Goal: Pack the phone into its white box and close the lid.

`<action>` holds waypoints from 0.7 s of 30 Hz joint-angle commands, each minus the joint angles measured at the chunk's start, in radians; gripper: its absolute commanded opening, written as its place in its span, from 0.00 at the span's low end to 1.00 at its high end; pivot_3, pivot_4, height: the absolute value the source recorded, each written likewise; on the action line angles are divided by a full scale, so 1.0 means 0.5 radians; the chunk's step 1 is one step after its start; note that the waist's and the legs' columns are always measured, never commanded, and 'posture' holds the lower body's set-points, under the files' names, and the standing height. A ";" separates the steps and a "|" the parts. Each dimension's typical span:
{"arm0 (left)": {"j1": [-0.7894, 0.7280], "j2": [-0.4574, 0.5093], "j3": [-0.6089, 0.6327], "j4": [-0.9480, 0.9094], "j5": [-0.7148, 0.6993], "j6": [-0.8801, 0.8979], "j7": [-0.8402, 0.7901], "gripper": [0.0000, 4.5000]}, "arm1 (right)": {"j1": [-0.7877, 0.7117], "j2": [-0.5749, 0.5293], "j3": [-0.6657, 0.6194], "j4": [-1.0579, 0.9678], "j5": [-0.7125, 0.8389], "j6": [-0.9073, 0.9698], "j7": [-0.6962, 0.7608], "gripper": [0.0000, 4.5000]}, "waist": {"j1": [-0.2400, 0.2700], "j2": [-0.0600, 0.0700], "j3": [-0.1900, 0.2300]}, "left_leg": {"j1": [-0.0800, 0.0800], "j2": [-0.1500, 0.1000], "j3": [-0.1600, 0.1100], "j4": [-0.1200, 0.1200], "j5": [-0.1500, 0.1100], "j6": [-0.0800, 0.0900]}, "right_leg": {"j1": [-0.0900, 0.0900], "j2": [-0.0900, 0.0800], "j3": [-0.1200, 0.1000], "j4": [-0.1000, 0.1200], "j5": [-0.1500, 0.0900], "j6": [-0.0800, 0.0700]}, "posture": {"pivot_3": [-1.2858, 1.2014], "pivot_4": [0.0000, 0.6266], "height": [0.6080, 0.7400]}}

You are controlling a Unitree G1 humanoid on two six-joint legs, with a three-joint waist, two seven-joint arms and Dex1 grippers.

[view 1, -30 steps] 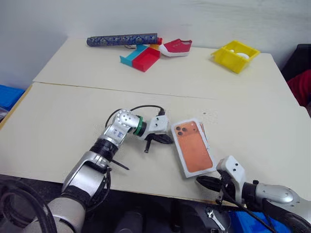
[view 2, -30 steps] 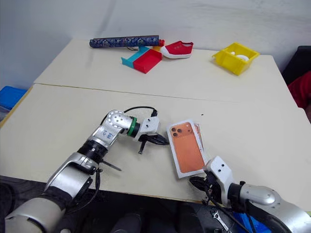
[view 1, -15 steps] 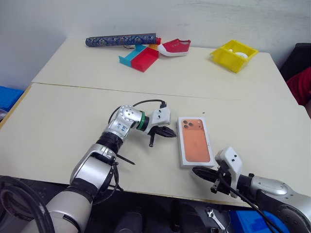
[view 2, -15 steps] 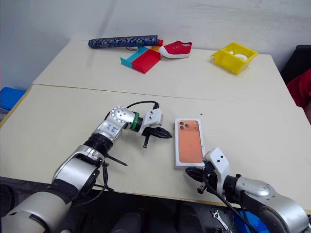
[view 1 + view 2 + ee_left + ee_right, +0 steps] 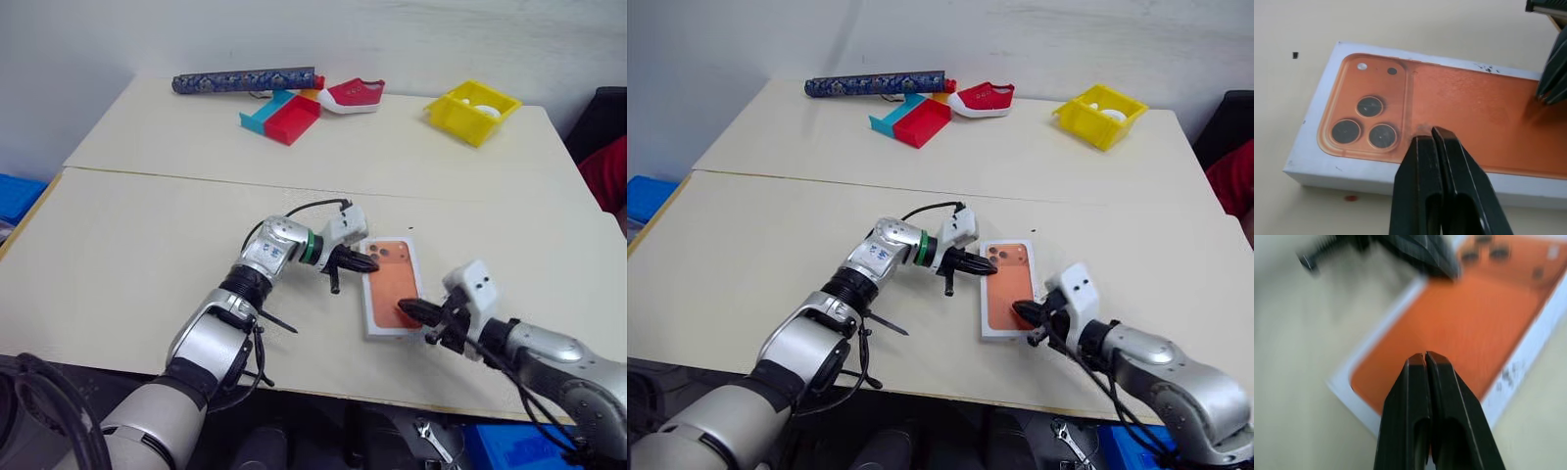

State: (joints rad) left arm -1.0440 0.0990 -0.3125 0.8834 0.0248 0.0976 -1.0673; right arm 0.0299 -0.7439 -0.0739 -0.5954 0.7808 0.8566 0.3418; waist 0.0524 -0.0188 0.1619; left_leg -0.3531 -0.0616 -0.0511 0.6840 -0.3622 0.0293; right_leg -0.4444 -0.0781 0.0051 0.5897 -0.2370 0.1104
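Note:
The lid [image 5: 392,290], white with an orange phone picture on top, lies flat on the near table and covers the white box, so I cannot tell the tray apart from it. The phone is hidden. My left gripper [image 5: 370,264] is shut, and its tip is on the lid [image 5: 1484,105] beside the printed camera lenses. My right gripper [image 5: 404,306] is shut too, with its tip over the near end of the lid [image 5: 1449,318]. The left wrist view also catches the right gripper [image 5: 1552,83] at the lid's near end. Neither gripper holds anything.
On the far table stand a yellow bin [image 5: 474,112], a red shoe [image 5: 353,95], a red and teal box [image 5: 284,116] and a dark patterned roll [image 5: 245,80]. The near table's front edge [image 5: 323,392] runs just below the lid. A blue crate [image 5: 15,196] sits off the left.
The lid went from skewed and raised at one side to lying flat and square. My left gripper moved right onto its lens end. My right gripper rose from near the table edge onto its near end.

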 commanded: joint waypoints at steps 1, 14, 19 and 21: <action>0.022 0.025 -0.105 0.137 0.178 -0.109 0.088 0.00 | 0.049 0.025 0.101 0.053 -0.181 -0.052 0.003 0.01 | -0.002 -0.004 -0.007 | 0.002 0.000 0.002 0.000 0.000 0.000 | 0.002 0.000 0.001 0.000 0.001 0.001 | 0.52 0.24 1.00; 0.432 0.746 0.322 -1.020 -0.499 0.701 -0.686 0.41 | 0.366 -0.285 -0.709 -0.110 0.067 -0.274 0.776 0.51 | -0.095 0.011 0.003 | 0.030 0.007 0.001 -0.004 -0.010 0.007 | 0.028 0.001 0.014 -0.001 0.000 0.000 | 0.52 0.24 1.00; 0.673 1.305 0.608 -1.585 -0.903 1.191 -0.939 0.77 | 0.525 -0.551 -1.311 0.145 0.245 -0.172 1.334 0.91 | -0.075 0.014 0.006 | 0.024 0.011 -0.006 -0.004 -0.011 0.001 | 0.028 0.001 0.009 -0.007 -0.003 -0.005 | 0.52 0.24 1.00; 0.730 1.466 0.703 -1.687 -0.997 1.293 -0.941 0.90 | 0.549 -0.632 -1.450 0.265 0.253 -0.157 1.508 1.00 | -0.066 0.014 0.007 | 0.026 0.011 -0.006 -0.004 -0.012 0.002 | 0.032 0.001 0.008 -0.011 -0.003 -0.005 | 0.52 0.24 1.00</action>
State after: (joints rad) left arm -0.6828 0.8073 -0.0055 0.1117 -0.4133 0.6979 -1.5003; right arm 0.3024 -1.0368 -0.7249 -0.4881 0.8832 0.7733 1.0168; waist 0.0194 -0.0116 0.1652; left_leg -0.3397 -0.0562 -0.0541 0.6818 -0.3694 0.0318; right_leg -0.4278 -0.0780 0.0089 0.5836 -0.2385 0.1077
